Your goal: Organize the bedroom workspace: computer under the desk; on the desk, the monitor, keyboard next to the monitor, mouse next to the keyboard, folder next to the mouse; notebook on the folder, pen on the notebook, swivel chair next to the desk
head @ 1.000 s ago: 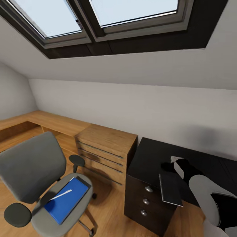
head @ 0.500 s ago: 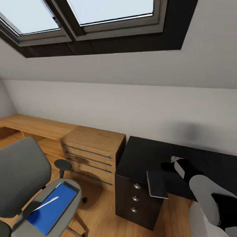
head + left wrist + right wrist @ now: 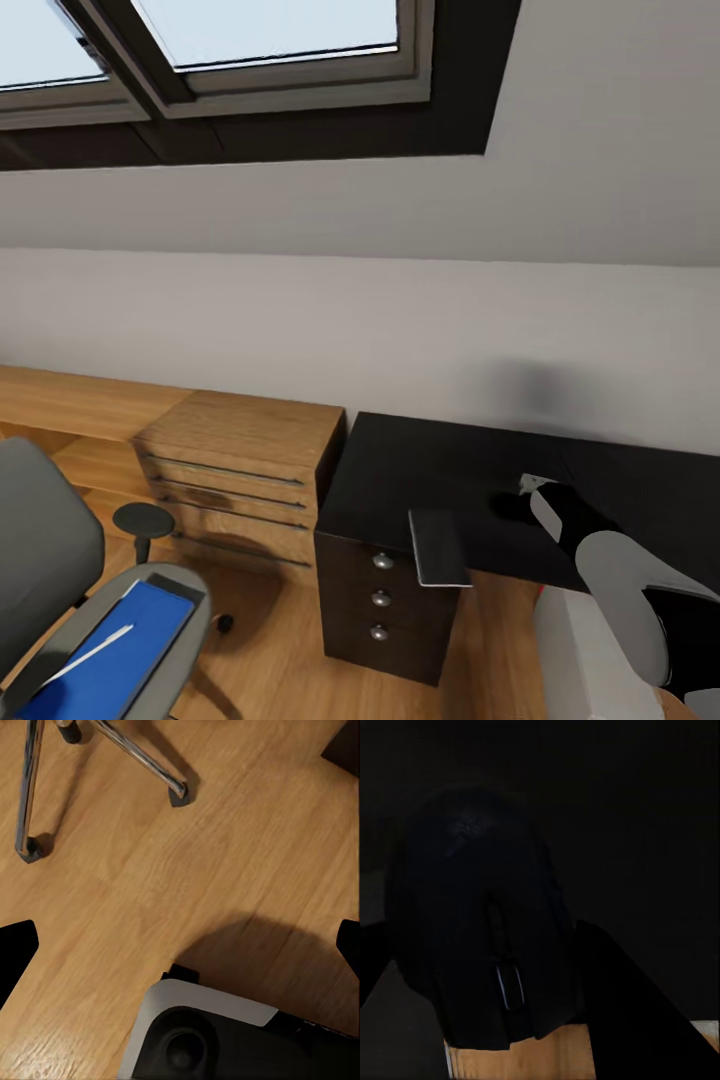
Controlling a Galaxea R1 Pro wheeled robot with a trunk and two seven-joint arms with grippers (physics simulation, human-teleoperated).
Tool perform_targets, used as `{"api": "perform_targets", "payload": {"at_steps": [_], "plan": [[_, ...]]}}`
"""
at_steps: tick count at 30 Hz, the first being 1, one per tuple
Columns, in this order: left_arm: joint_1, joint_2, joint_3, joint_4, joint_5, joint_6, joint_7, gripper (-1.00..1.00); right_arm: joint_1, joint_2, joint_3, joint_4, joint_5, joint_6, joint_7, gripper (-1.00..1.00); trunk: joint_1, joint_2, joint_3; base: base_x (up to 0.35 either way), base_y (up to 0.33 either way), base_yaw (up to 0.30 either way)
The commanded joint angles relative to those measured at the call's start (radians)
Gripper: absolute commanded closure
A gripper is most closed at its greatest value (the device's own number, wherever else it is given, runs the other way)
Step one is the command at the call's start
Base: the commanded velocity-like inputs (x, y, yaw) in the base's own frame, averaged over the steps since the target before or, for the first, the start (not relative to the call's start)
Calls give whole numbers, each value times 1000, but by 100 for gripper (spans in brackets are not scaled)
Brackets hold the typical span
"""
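Note:
My right gripper (image 3: 512, 506) hovers low over the black desk (image 3: 430, 460), shut on the black mouse (image 3: 487, 922), which looms close in the right wrist view. A dark grey notebook (image 3: 438, 547) lies on the desk's front edge above the drawers, overhanging a little. At the far left stands the grey swivel chair (image 3: 40, 540); the blue folder (image 3: 110, 660) lies on its seat with the whitish pen (image 3: 85, 650) on top. My left gripper (image 3: 180, 941) is open over bare wood floor, near the chair's chrome base (image 3: 142, 765).
Low wooden shelving with a drawer unit (image 3: 240, 450) butts against the desk's left end. Black desk drawers with silver knobs (image 3: 383, 562) face me. A sloped white wall and skylight rise behind. My own base (image 3: 225, 1035) shows in the left wrist view.
The head view has swung right, so chair, shelving and desk slid left in the picture. My right gripper with the mouse now sits further right along the desk top, past the notebook.

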Motion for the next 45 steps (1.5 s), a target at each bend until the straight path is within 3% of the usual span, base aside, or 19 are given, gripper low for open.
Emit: {"api": "perform_targets", "payload": {"at_steps": [1, 19, 34, 45], "plan": [[-1, -2, -8, 1, 10, -3, -3, -100, -1, 0, -3, -2, -11, 4, 0, 100, 0, -1, -1, 0, 0, -263], [-1, -41, -17, -39, 9, -2, -6, -100, -1, -3, -5, -2, -12, -11, 1, 100, 0, -1, 1, 0, 0, -238], [-1, -71, -18, -92, 9, 8, -5, -100, 0, -2, -6, 0, -12, -68, -4, 100, 0, -1, 22, 0, 0, -27], [-1, -86, -15, -205, 10, 9, 1, -100, 0, -12, -19, 0, -14, -71, -5, 100, 0, -1, 39, 0, 0, -49]]}}
